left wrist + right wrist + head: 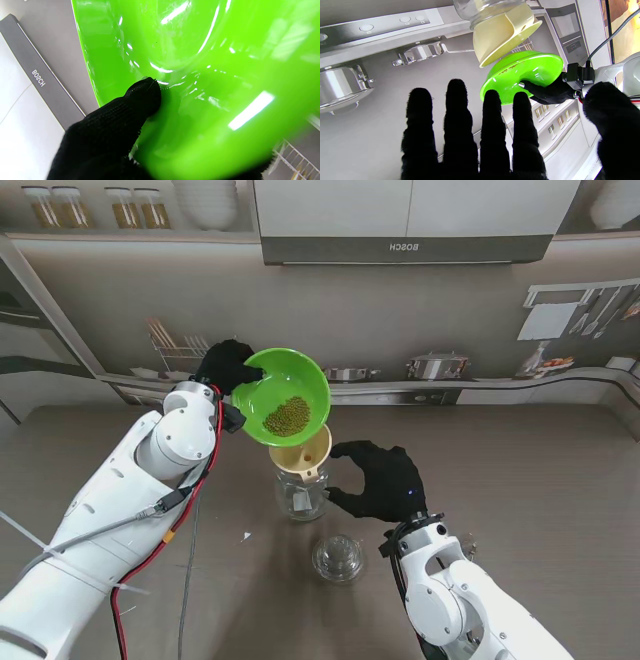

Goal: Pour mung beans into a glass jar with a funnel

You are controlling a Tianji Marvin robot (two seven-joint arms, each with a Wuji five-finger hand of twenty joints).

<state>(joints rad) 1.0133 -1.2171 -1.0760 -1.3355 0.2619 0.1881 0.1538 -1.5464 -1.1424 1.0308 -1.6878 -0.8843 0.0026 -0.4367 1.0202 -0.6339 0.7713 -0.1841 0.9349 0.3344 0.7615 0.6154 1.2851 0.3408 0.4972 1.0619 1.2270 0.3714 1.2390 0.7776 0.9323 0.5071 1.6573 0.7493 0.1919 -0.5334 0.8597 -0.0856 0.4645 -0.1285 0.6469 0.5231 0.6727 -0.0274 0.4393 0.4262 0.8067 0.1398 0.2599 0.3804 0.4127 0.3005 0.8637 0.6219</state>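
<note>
Left robot hand (226,364): gripping tilted glossy green plastic bowl (287,397), 11 o'clock of cream plastic funnel (302,450).
Right robot hand (382,478): spread, empty.
Risk: mung beans (287,415) overshooting funnel rim.

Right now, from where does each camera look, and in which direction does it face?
Stand view: from above the shoulders, down at the table; both arms show, left hand holding the tilted green bowl over the funnel in the glass jar.
Left wrist view: along one black finger onto the bowl's inside.
Right wrist view: along the open right hand toward funnel and bowl.
All views share the green bowl.
</note>
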